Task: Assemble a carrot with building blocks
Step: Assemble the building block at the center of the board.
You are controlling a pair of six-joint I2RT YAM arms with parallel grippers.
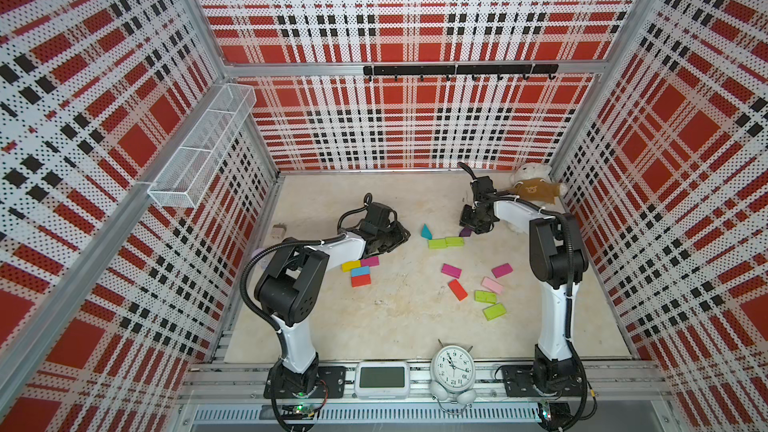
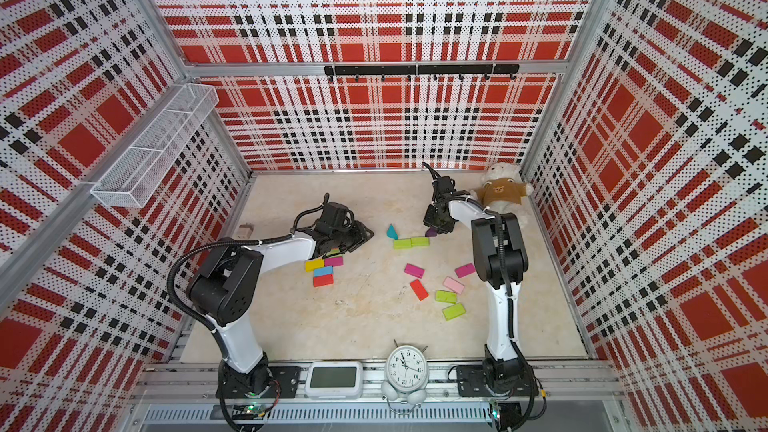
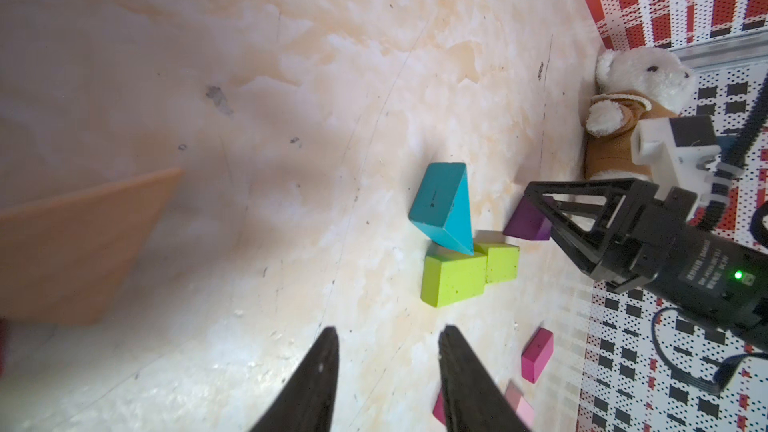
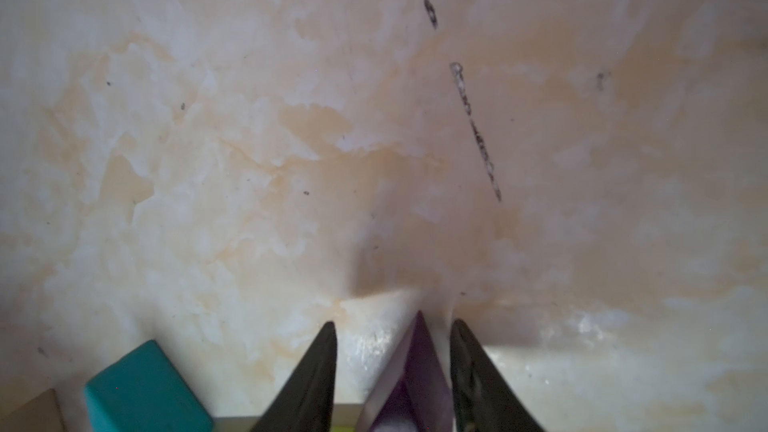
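Two lime green blocks (image 1: 437, 243) (image 3: 453, 280) lie end to end mid-table, and a teal triangle (image 1: 426, 232) (image 3: 440, 205) leans on them. A purple triangle (image 1: 465, 231) (image 4: 419, 367) sits at their right end on the table. My right gripper (image 4: 394, 322) straddles it, open; one finger is close to the triangle and the other stands clear of it. My left gripper (image 3: 389, 328) hovers left of the lime pair, open and empty. A tan block (image 3: 75, 247) shows blurred beside it. Yellow (image 1: 351, 265), magenta, blue and red blocks cluster under the left arm.
Loose magenta (image 1: 451, 270), red (image 1: 457, 289), pink (image 1: 492, 285) and lime (image 1: 494, 311) blocks lie front right. A teddy bear (image 1: 534, 189) sits in the back right corner. An alarm clock (image 1: 453, 367) and a display (image 1: 382, 380) stand at the front edge; a beige plug cube (image 1: 279, 231) lies left.
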